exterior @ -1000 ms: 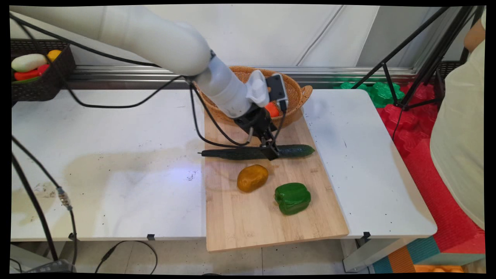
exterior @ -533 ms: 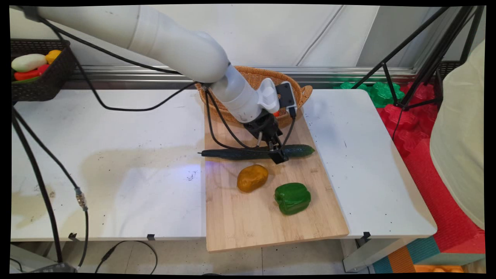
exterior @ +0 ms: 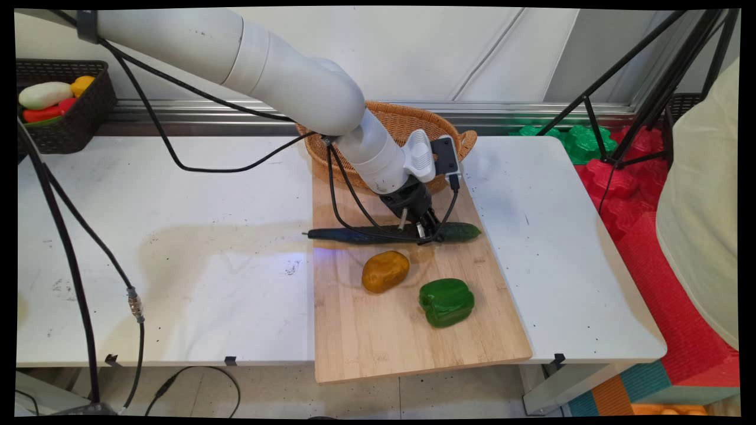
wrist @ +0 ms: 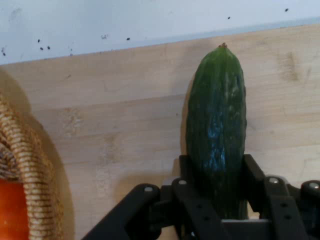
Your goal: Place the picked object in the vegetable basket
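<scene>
Hand view: black two-finger gripper (wrist: 216, 187) clenched across long dark-green cucumber (wrist: 216, 125), near right end; long axis perpendicular to fingers.

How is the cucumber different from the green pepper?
The cucumber is long, thin and dark green; the green pepper is short, chunky and brighter green. The cucumber lies between the fingers of the claw; the pepper sits apart, untouched. The cucumber is nearer the wicker basket; the pepper is nearer the front. Both lie on the wooden board.
</scene>
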